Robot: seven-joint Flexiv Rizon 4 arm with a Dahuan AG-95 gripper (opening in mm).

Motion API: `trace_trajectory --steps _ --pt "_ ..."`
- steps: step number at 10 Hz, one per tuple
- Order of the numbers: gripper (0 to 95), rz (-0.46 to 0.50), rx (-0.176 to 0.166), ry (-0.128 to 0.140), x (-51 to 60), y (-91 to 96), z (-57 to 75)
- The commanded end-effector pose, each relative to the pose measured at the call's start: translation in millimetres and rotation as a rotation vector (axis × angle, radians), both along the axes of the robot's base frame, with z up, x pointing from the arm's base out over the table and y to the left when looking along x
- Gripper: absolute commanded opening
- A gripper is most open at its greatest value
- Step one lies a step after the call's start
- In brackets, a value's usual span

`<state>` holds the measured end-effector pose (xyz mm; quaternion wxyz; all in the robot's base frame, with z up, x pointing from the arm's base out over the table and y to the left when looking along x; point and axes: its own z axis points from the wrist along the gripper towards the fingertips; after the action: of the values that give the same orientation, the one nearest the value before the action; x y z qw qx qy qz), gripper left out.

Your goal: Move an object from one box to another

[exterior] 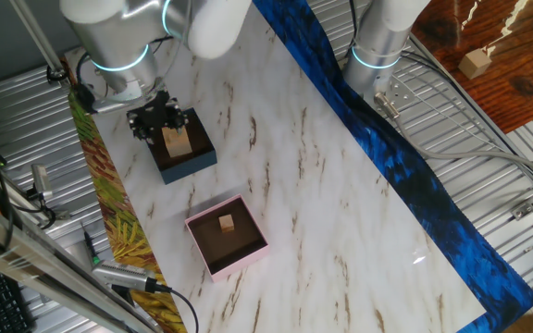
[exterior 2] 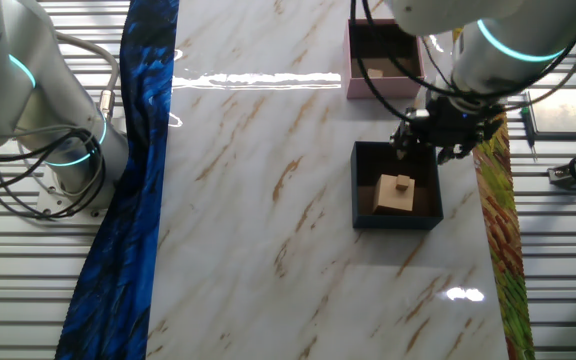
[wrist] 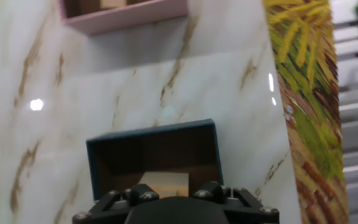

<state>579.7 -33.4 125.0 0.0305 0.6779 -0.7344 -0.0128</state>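
While the end effector hangs just over the far edge of the navy-blue box, its fingertips are apart. Hand view shows the fingers apart; the dark mount with screws shows at the bottom edge.

Wooden blocks sit inside the navy box: a larger tan block with a small cube on top. Not gripped as far as the fixed views show; contact with the end effector is unclear. In one fixed view the larger block looks upright, taller than wide, but its long axis is hard to confirm. The other fixed view shows it lying roughly square to the box walls.

Pink box with brown inside sits well apart on the marble-pattern worktop, holding one small wooden cube. Hand view shows only its near wall and a strip of the brown inside with part of the cube, cropped at the top.

Both boxes sit slightly rotated against the worktop edges.

No readable labels or writing anywhere.
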Motion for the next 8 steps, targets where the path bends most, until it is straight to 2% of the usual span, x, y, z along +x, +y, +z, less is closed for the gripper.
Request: trace_trajectory --steps 1,8 --pt "57.0 0.014 0.001 -0.004 -1.7 -5.4 -3.7" --pt "57.0 -0.004 0.003 -0.01 -22.1 -9.3 -15.8"
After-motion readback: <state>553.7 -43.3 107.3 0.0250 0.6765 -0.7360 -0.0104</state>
